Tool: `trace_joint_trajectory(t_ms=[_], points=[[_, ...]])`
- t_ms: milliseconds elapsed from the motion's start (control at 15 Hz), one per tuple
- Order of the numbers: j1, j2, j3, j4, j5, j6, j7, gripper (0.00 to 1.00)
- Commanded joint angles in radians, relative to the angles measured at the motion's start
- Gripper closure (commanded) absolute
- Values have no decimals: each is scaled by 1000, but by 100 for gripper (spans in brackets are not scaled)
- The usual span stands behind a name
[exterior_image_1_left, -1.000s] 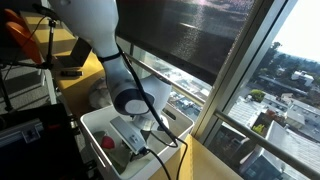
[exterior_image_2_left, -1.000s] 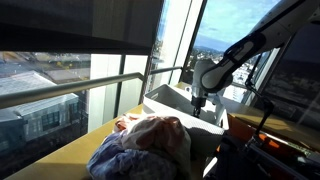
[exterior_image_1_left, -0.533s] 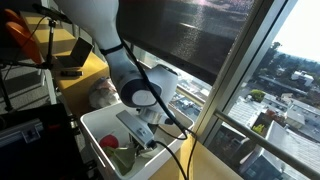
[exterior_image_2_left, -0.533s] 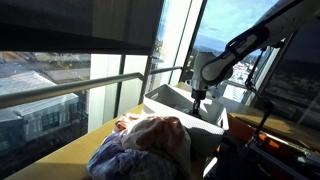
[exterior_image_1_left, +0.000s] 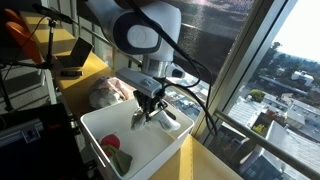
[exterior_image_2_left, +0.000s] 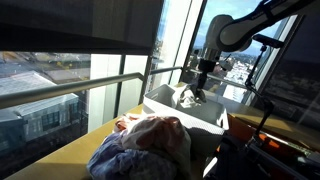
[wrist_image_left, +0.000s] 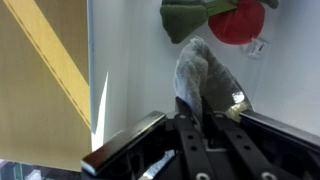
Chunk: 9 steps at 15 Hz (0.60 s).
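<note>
The end effector (exterior_image_1_left: 150, 103) hangs over the white bin (exterior_image_1_left: 150, 146) with its fingers drawn in on a grey cloth (exterior_image_1_left: 140, 119). The jaws are nearly closed, with only the pinched top of the fabric between them. The rest of the cloth dangles below the fingertips, clear of the bin's floor and roughly above the bin's middle, as seen in both exterior views.

In an exterior view the arm (exterior_image_2_left: 235, 30) comes down from above the bin. There the end effector (exterior_image_2_left: 198, 88) sits above the rim, and the cloth (exterior_image_2_left: 188, 99) droops from it roughly over the bin's middle.

The wrist view looks straight down into the bin. The cloth (wrist_image_left: 203, 72) rises as a limp, folded strip from between the dark fingers at the lower edge. Behind it is the bin's pale floor (wrist_image_left: 130, 60).

Inside the bin, towards one end and apart from the held cloth, a red thing (exterior_image_1_left: 111, 143) lies touching a green thing (exterior_image_1_left: 121, 160). In the wrist view they appear at the top edge, red (wrist_image_left: 238, 24) beside green (wrist_image_left: 188, 14).

Outside the bin, a heap of clothes (exterior_image_1_left: 105, 93) rests next to its far wall on the yellow tabletop (exterior_image_1_left: 215, 165) that carries the bin. The heap fills the foreground of an exterior view (exterior_image_2_left: 150, 140)
</note>
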Motion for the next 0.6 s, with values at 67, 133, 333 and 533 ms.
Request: trace_joint_trajectory(t_ms=[67, 133, 333, 533], points=[[74, -269, 12, -85, 9, -70, -28, 96], [99, -314, 20, -93, 1, -86, -17, 96], [184, -432, 65, -114, -15, -143, 24, 96], [260, -481, 119, -137, -17, -174, 59, 96]])
